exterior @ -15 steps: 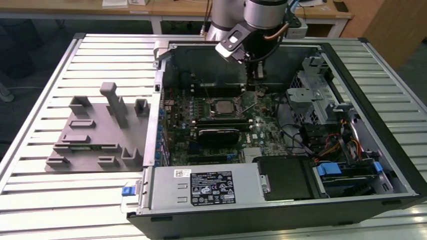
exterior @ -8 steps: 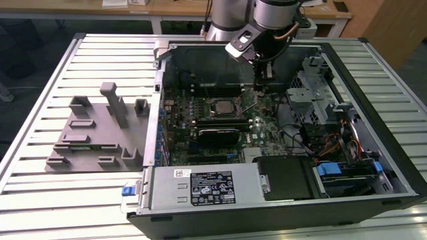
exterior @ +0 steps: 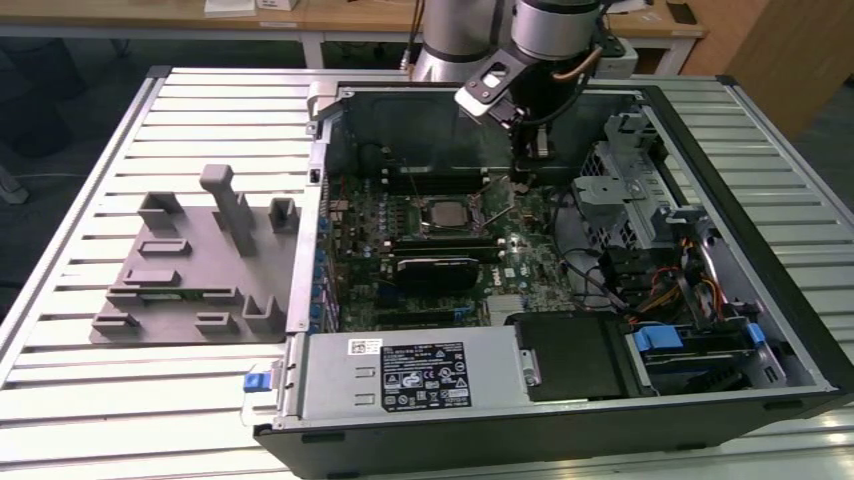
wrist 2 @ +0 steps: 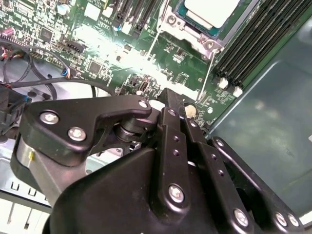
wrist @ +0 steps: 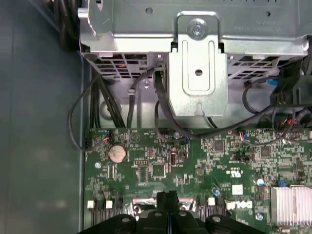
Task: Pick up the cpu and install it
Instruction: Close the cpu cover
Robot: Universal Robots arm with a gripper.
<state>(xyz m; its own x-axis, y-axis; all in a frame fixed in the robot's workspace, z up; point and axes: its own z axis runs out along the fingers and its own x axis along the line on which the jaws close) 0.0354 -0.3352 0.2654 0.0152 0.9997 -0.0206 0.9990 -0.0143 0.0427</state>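
One cpu sits in the socket; end effector, fingers together, hangs just to the exterior view's right of it.

The cpu is a small, thin, square chip with a pale silver metal top. It lies flat, face up, seated inside the square socket on the green board, in the open computer case. In the exterior view it sits near the middle of the board, toward the far side. In the second wrist view the cpu is cut off by the picture's edge; a darker rim edges its bright top, and the socket's metal frame surrounds it.
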